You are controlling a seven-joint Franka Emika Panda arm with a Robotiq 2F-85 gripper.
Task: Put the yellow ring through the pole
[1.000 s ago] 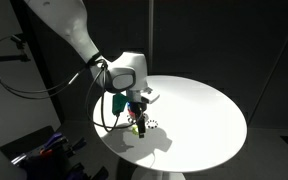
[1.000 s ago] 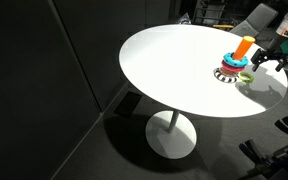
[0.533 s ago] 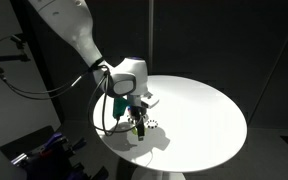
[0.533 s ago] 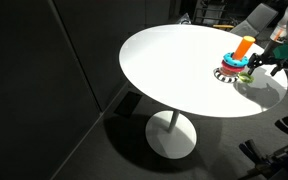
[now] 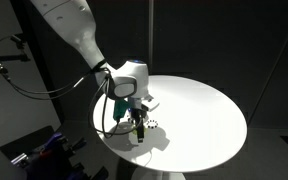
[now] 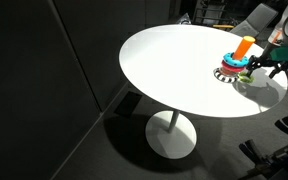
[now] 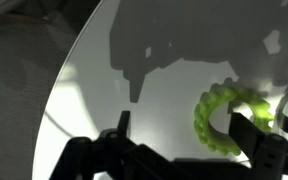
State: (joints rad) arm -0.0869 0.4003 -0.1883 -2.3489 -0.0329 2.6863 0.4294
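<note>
The yellow ring [image 7: 216, 122] lies flat on the white table, pale yellow-green and bumpy. In the wrist view my gripper [image 7: 184, 125] is open. Its right finger stands at the ring's hole and its left finger is well clear of the ring. In an exterior view the ring [image 6: 246, 75] lies beside the stacking toy, whose orange-topped pole [image 6: 245, 46] stands upright. The gripper [image 6: 265, 63] hangs low just beside them. In an exterior view the gripper [image 5: 136, 112] hides most of the toy [image 5: 140, 126].
A black-and-white speckled ring [image 6: 225, 74] lies at the toy's base. The round white table [image 6: 174, 60] has its edge [image 7: 69, 70] close to the gripper. Dark curtains surround the table, and chairs stand behind it.
The gripper has moved down and a little closer to the ring and the toy. The ring and the toy have stayed in place.
</note>
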